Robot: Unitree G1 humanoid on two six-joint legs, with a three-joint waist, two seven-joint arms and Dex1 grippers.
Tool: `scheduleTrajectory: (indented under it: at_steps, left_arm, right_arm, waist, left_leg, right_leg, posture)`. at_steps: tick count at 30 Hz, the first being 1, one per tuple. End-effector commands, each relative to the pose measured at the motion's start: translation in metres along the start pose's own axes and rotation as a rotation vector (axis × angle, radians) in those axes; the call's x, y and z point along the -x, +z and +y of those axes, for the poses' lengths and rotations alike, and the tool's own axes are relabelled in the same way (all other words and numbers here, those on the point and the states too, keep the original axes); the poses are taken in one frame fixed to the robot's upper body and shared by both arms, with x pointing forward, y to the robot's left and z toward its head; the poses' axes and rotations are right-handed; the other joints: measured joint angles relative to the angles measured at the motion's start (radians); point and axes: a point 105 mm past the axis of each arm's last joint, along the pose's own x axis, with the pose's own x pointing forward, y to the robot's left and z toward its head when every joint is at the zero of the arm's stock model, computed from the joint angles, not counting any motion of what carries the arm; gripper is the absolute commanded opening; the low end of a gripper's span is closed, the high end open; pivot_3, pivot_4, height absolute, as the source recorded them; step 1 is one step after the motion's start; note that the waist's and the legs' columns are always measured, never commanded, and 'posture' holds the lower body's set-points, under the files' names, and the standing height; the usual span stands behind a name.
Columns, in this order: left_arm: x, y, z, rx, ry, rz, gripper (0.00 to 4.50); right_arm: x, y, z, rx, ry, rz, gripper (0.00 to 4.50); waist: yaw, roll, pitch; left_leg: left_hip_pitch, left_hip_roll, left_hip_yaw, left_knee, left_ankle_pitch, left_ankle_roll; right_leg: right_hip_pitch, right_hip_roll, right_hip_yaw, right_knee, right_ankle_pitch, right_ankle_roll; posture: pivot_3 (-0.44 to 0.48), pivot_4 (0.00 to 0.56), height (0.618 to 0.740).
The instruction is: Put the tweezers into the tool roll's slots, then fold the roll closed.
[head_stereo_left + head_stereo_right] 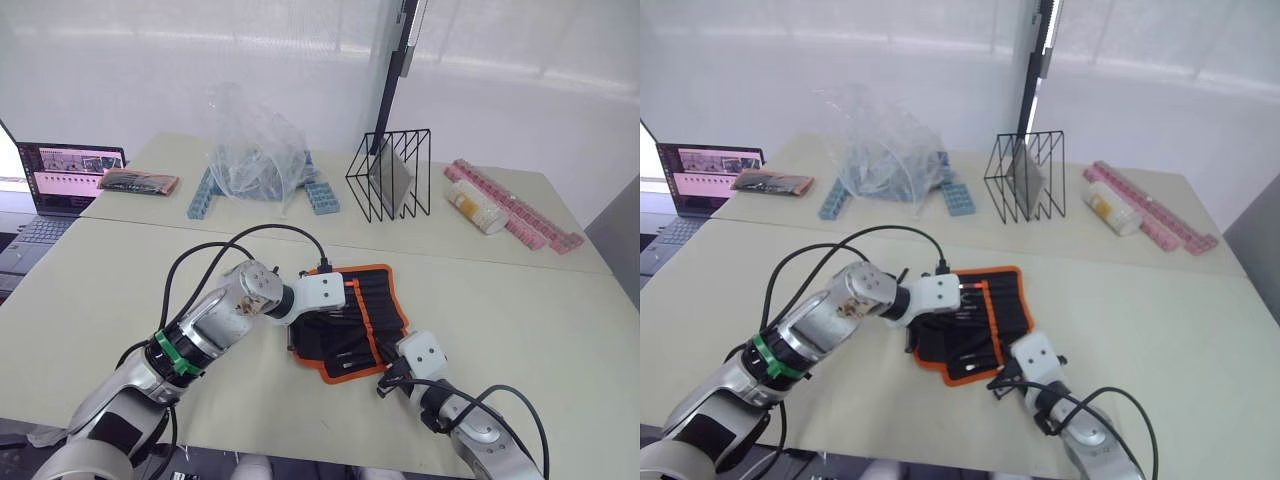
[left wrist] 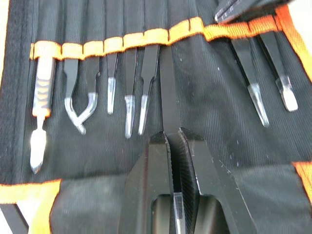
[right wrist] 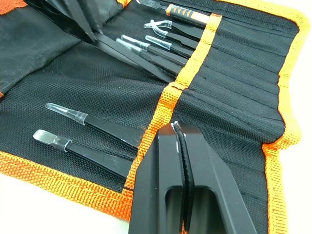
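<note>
the table (image 1: 520,330) carries everything, and the tool roll (image 1: 385,300) lies spread open on it near the front edge, its orange edging all around. behind the roll, toward the table's far side, stand a black wire rack (image 1: 390,175) and a crumpled clear plastic bag (image 1: 250,150); further off to the roll's left rear sits a laptop (image 1: 65,175). the left gripper (image 2: 173,146) is over the middle of the roll, its fingers pressed together on one of the tweezers (image 2: 167,92), whose upper end reaches the orange slot band. the right gripper (image 3: 179,141) sits at the roll's near edge with its fingers closed on the orange band of fabric there. the other tweezers rest in the roll's slots: a cluster (image 2: 129,105) to one side of the held pair, next to an orange-handled tool (image 2: 41,92), and two more (image 3: 92,124) close to the right gripper, all with clear caps on their tips.
</note>
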Motion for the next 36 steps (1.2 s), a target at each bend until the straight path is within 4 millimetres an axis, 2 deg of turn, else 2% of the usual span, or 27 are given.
scheduleTrajectory:
  at_steps: [1, 10, 16, 26, 36]
  left_arm:
    - [0.007, 0.007, 0.001, -0.025, 0.002, -0.021, 0.03]
    - [0.015, 0.010, 0.001, -0.024, 0.010, -0.036, 0.03]
    - [0.005, 0.010, -0.006, -0.015, -0.012, -0.036, 0.03]
    - [-0.009, 0.006, 0.001, -0.021, -0.018, 0.000, 0.03]
    - [-0.027, 0.017, 0.007, -0.017, -0.020, -0.022, 0.03]
  right_arm:
    - [0.012, -0.072, 0.016, -0.083, 0.045, 0.312, 0.00]
    - [0.012, -0.072, 0.016, -0.080, 0.048, 0.313, 0.00]
    - [0.017, -0.072, 0.016, -0.073, 0.041, 0.329, 0.00]
    - [0.025, -0.071, 0.019, -0.082, 0.017, 0.360, 0.00]
    - [0.024, -0.071, 0.018, -0.081, 0.006, 0.361, 0.00]
  waist:
    - [0.000, 0.000, 0.000]
    - [0.000, 0.000, 0.000]
    - [0.000, 0.000, -0.001]
    - [0.007, 0.001, -0.002]
    - [0.008, 0.000, -0.003]
  left_leg:
    - [0.000, 0.000, 0.000, 0.000, 0.000, 0.000]
    - [0.000, 0.000, 0.000, 0.000, 0.000, 0.000]
    - [0.000, 0.000, 0.000, 0.000, 0.000, 0.000]
    - [0.001, 0.000, 0.000, 0.001, 0.000, 0.000]
    - [0.001, -0.001, -0.001, 0.003, 0.000, 0.000]
  right_leg:
    - [0.000, 0.000, 0.000, 0.000, 0.000, 0.000]
    - [0.000, 0.000, 0.000, 0.001, 0.000, 0.000]
    - [0.000, 0.000, 0.000, 0.001, 0.000, 0.000]
    - [-0.001, 0.000, 0.000, 0.008, -0.004, 0.000]
    - [0.001, 0.000, 0.000, 0.009, -0.004, 0.000]
  posture:
    - [0.000, 0.150, 0.720]
    - [0.000, 0.150, 0.720]
    - [0.000, 0.150, 0.720]
    - [0.000, 0.150, 0.720]
    - [0.000, 0.150, 0.720]
